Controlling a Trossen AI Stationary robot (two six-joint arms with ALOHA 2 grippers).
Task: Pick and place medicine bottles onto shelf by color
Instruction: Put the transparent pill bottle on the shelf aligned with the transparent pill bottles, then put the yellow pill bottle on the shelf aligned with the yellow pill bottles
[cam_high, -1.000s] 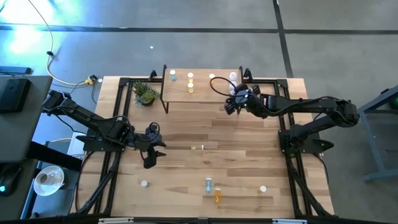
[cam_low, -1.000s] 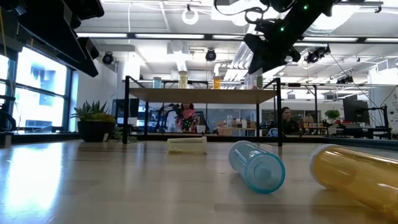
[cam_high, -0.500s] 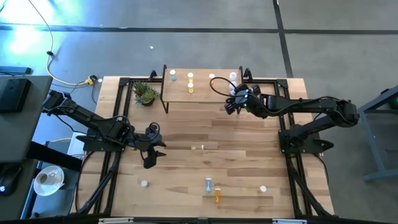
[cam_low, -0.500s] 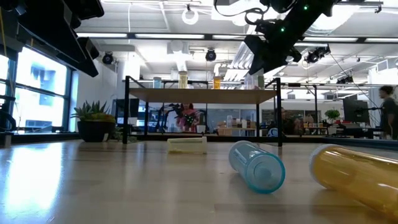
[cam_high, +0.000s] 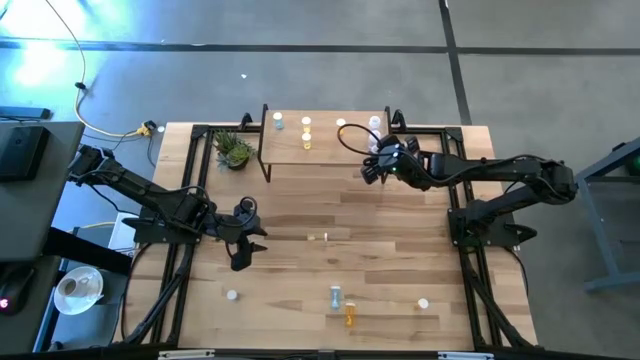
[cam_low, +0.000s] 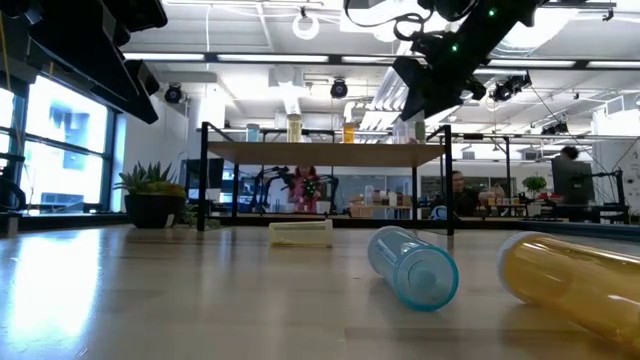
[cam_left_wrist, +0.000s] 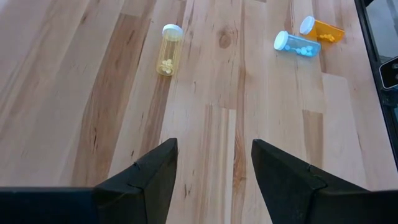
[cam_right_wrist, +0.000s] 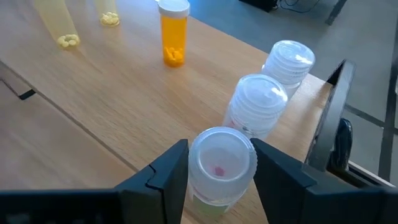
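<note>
An open workshop is showing behind the slatted table, with the shelf standing at its far edge. The right gripper is gripping a clear white-capped bottle over the shelf's right end, just beside two upright clear bottles. It should be lowering squarely and releasing gently, in my judgement, while the left gripper is waiting open and empty above the table's left side.

The floor around the table is grey concrete crossed by dark seams; a yellow cable trails over it at upper left, where blue light glares; a dark desk stands at left; in the low view a large window brightens the left side; white ceiling carries strip lights and ducts; people sit and stand among distant desks.
</note>
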